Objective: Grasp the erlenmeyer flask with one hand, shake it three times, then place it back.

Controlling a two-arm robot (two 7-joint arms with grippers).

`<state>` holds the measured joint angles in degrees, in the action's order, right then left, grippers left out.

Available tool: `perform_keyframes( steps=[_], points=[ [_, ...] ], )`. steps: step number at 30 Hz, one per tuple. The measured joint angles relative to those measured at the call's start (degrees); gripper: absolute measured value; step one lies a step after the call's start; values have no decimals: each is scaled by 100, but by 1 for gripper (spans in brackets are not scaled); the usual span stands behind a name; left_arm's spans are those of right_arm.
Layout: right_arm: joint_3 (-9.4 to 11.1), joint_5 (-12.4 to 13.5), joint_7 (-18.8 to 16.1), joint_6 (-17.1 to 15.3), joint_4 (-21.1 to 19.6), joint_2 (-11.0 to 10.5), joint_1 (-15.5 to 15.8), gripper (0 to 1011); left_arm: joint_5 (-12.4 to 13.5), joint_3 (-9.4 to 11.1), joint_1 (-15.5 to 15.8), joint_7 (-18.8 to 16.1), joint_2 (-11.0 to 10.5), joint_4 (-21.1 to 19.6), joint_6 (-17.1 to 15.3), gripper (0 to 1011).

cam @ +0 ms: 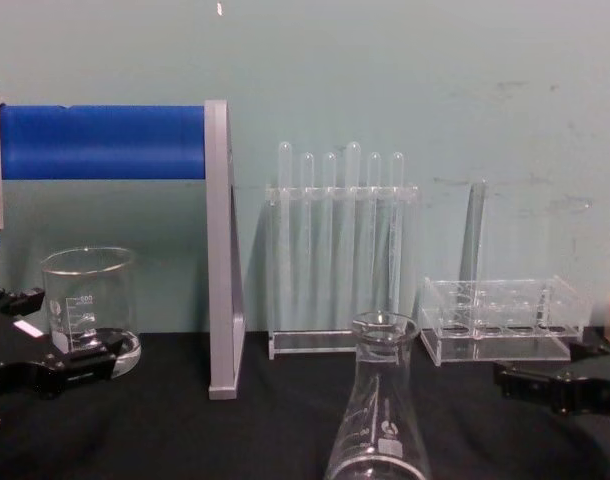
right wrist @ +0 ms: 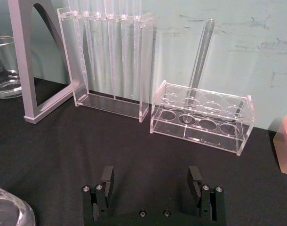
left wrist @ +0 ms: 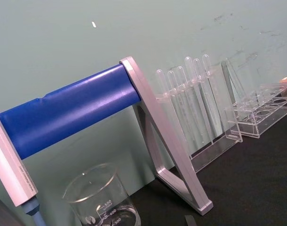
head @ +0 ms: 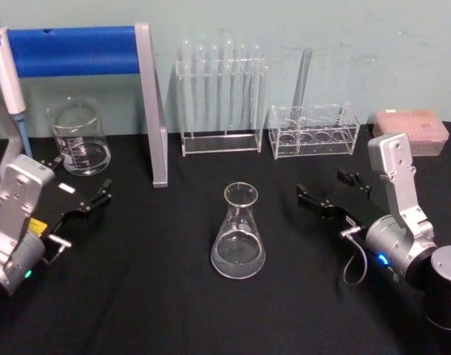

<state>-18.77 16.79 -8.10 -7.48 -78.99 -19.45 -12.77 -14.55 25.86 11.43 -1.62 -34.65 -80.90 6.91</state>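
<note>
Nearest you, the flask (head: pixel 238 235) stands upright mid-table on the black cloth (head: pixel 159 296), clear glass, wide base tapering to a flared rim, holding some clear liquid; your chest view cuts off its base. Behind it you have the blue-barred stand (head: pixel 148 103), the tall tube rack (head: pixel 220 96), a low rack (head: pixel 313 129) and a beaker (head: pixel 79 137). Your right gripper (head: pixel 335 188) hovers beside the flask, apart from it, fingers spread wide, holding nothing. Your left gripper (head: pixel 83 194) hovers near the beaker, also spread and empty.
</note>
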Motion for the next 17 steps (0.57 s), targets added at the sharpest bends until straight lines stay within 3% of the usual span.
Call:
perform_keyframes(
  steps=[17],
  points=[
    [0,4,0,0,0,0,0,1000,0,0,0,0,0,0,0,1001]
  ],
)
